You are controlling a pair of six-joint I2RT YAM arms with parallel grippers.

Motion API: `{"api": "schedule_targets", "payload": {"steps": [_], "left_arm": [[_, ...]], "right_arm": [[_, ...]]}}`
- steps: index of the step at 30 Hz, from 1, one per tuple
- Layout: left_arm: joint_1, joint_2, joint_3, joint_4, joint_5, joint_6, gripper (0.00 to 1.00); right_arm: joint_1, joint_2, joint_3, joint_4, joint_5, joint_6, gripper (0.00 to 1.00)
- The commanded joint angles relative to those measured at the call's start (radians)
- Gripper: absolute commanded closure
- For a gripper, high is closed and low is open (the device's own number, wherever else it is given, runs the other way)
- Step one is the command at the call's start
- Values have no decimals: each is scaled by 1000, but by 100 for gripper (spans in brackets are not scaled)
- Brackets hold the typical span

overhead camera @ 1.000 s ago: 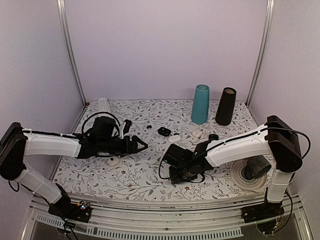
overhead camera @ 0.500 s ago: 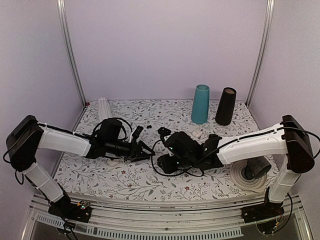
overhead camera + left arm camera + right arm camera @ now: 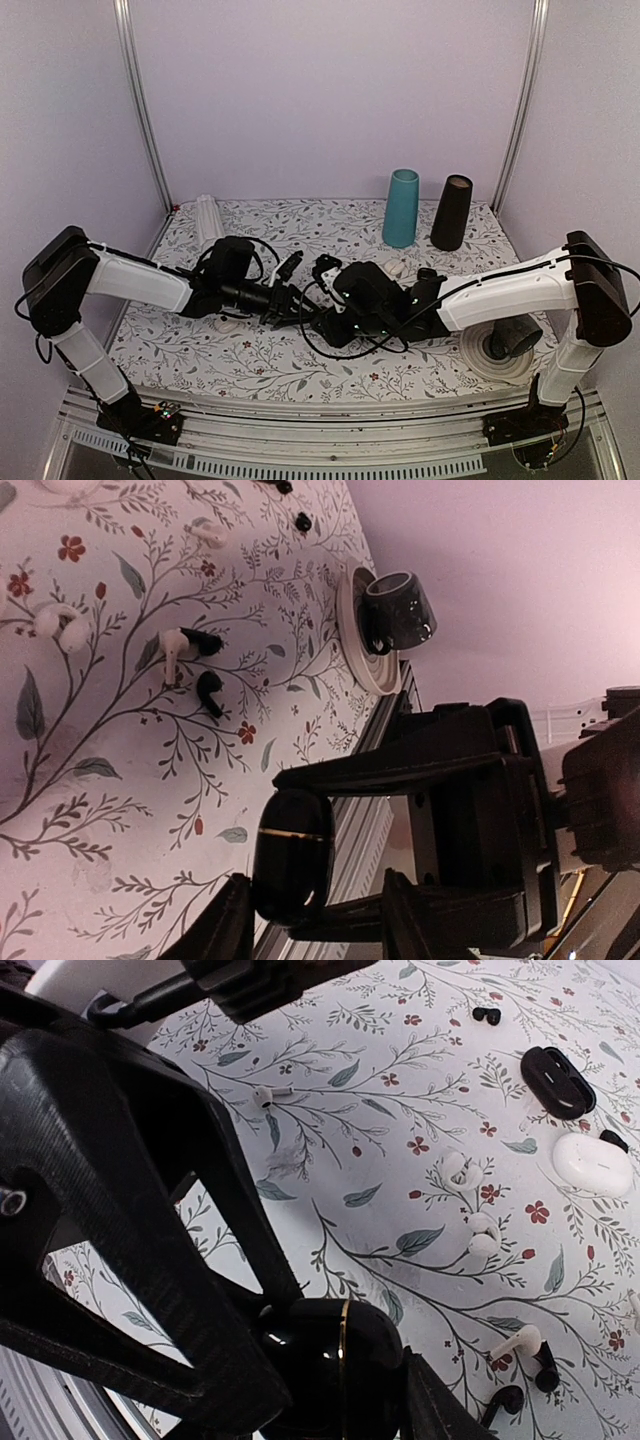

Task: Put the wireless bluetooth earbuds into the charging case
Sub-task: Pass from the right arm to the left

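Left gripper and right gripper have both swung in since a second ago and now reach low, nearly nose to nose. Right one's clamped on the glossy black charging case, which has a gold seam. Can't tell if left grips anything. Earbuds, black and white, lie loose on the floral cloth.
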Motion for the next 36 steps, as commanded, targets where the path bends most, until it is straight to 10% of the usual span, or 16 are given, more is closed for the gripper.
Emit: {"api": "schedule_targets", "payload": {"steps": [1, 19, 25, 29, 36], "left_arm": [[-33, 34, 24, 30, 40, -12, 57], [-48, 110, 18, 58, 37, -36, 60], [-49, 117, 24, 75, 47, -44, 76], [-49, 109, 22, 87, 50, -36, 100], [-41, 35, 8, 165, 48, 17, 100]], "right_arm": [[6, -37, -14, 71, -26, -38, 55], [6, -68, -49, 111, -56, -76, 52], [6, -62, -49, 108, -57, -76, 51], [-7, -62, -49, 95, -74, -65, 36], [-119, -200, -193, 219, -253, 28, 7]]}}
